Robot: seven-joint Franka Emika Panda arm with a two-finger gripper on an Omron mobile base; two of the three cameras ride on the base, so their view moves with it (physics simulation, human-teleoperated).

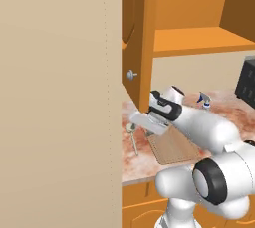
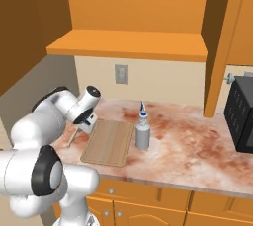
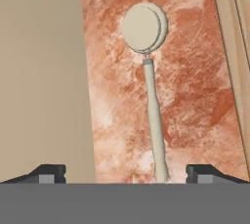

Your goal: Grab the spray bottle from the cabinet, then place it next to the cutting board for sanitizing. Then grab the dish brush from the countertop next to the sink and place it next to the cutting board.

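Observation:
The dish brush (image 3: 155,115), with a round beige head and a thin pale handle, lies flat on the marbled countertop (image 3: 195,96), just left of the cutting board (image 2: 108,142). My gripper (image 3: 127,174) hovers over the handle end, open, with its two dark tips wide on either side and nothing held. From the left base view the gripper (image 1: 139,122) hangs just above the brush (image 1: 132,140). The grey spray bottle (image 2: 143,132) stands upright at the board's right edge. The cabinet (image 2: 128,42) hangs above with its door (image 1: 134,48) swung open.
A tall beige wall panel (image 1: 60,97) stands close to the left of the brush. A black microwave (image 2: 242,116) sits at the right end of the countertop. A wall outlet (image 2: 121,73) is behind the board. Orange base cupboards (image 2: 158,205) run below.

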